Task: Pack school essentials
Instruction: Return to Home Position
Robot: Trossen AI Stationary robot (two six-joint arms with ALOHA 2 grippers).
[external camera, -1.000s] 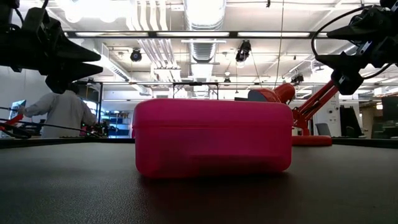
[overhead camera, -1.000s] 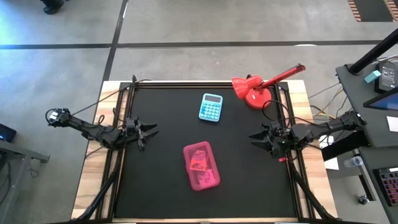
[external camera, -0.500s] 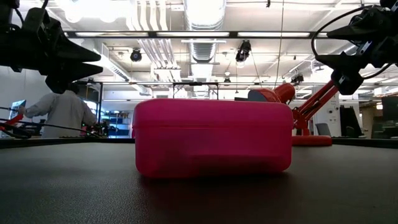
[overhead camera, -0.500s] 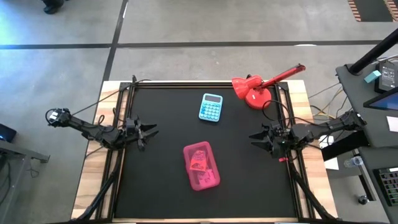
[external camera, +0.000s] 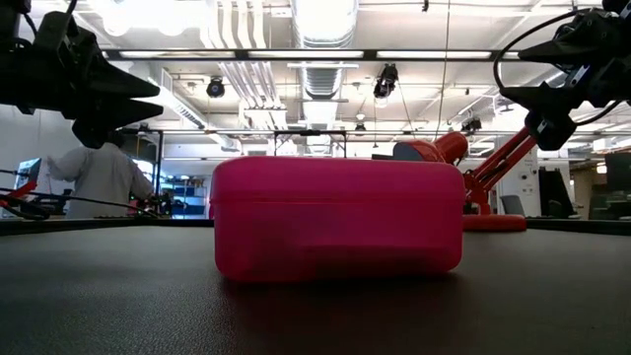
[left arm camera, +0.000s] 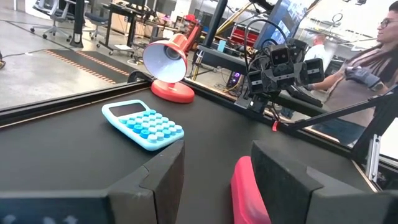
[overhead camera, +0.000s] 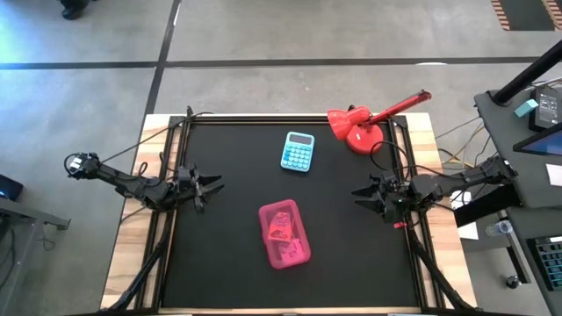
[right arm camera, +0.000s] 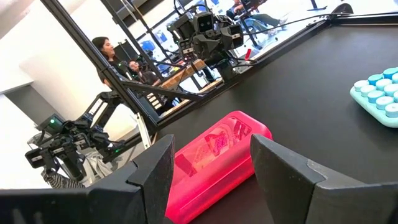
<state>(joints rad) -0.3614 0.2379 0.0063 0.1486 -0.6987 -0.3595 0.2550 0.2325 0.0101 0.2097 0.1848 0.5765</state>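
A pink, see-through pencil case (overhead camera: 284,233) lies shut on the black mat, near its middle toward the near edge. Reddish shapes show through its lid (right arm camera: 217,140); I cannot tell which school essentials they are, and a calculator lies loose on the mat. My left gripper (overhead camera: 212,185) hovers open above the mat's left side, pointing level toward the case. My right gripper (overhead camera: 358,198) hovers open above the right side, facing it. In the wrist views the case (left arm camera: 245,193) lies ahead of the fingers, well clear of them.
A light-blue calculator (overhead camera: 298,151) lies flat at the mat's far middle. A red desk lamp (overhead camera: 360,127) stands at the far right corner, its arm reaching past the table's edge. Bare mat lies on both sides of the case. People show in the room beyond.
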